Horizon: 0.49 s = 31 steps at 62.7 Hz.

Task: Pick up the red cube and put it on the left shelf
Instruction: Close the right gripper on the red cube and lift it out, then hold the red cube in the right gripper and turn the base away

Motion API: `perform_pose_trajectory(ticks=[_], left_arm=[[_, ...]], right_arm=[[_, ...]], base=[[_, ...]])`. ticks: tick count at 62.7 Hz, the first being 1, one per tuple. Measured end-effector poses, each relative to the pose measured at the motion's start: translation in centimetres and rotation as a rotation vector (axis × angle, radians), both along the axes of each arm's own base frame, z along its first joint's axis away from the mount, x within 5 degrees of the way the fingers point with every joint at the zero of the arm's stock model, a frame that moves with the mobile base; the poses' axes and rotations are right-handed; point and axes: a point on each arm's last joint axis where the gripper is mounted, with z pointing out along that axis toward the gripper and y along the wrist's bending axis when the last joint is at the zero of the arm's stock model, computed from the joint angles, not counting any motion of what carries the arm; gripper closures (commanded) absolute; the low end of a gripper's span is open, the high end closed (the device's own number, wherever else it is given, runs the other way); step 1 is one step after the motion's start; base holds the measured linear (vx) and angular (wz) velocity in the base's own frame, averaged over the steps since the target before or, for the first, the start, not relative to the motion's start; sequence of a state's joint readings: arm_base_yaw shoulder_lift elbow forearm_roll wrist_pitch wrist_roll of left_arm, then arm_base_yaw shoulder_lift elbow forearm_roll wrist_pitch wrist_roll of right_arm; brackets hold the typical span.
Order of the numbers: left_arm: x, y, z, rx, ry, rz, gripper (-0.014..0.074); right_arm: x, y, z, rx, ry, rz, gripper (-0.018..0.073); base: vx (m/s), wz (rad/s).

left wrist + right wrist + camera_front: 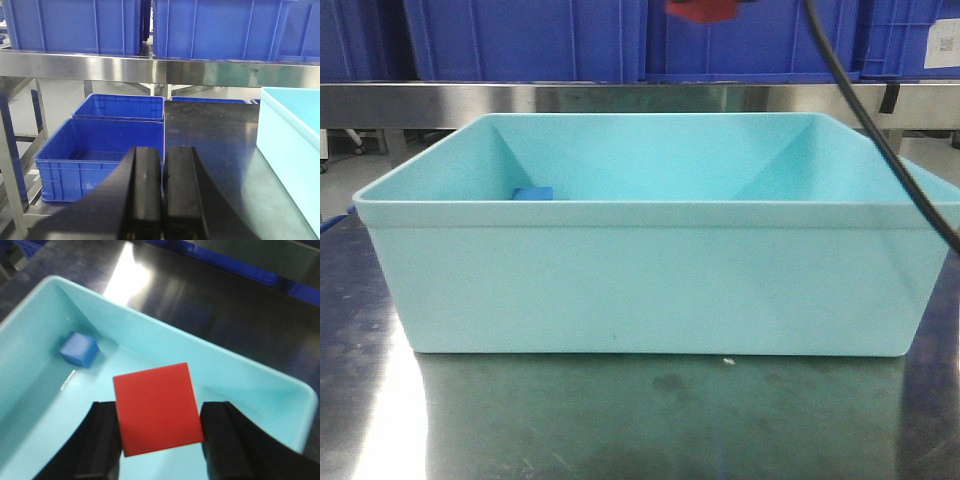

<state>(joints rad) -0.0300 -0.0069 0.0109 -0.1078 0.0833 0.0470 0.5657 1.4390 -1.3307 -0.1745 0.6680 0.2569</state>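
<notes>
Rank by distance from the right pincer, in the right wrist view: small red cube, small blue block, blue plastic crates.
1. The small red cube, clamped in the right pincer.
2. The small blue block, leftward, inside the pale teal plastic tub.
3. The blue plastic crates, past the steel table, top edge.

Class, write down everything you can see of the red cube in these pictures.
The red cube is a small, bright red block with flat matte faces and sharp edges. It is slightly tilted, clamped on two opposite sides between the black fingers of the right pincer, held in the air above the pale teal tub, apart from the blue block lying inside.
</notes>
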Motion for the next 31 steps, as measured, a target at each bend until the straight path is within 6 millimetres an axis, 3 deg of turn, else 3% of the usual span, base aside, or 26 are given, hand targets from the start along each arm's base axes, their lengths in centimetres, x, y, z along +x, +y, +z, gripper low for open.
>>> perform_pose_trajectory(ticks=[17, 31], left_arm=[[0.0, 0.0, 0.0, 0.000, 0.000, 0.000, 0.0495], [0.0, 0.0, 0.0, 0.000, 0.000, 0.000, 0.0495]], right_arm=[[-5.6, -8.8, -0.9, 0.004, -0.040, -0.185, 0.0510], [-11.4, -13.5, -1.6, -0.026, -0.141, -0.299, 0.0510]], base=[[0.00, 0.00], [0.00, 0.00]])
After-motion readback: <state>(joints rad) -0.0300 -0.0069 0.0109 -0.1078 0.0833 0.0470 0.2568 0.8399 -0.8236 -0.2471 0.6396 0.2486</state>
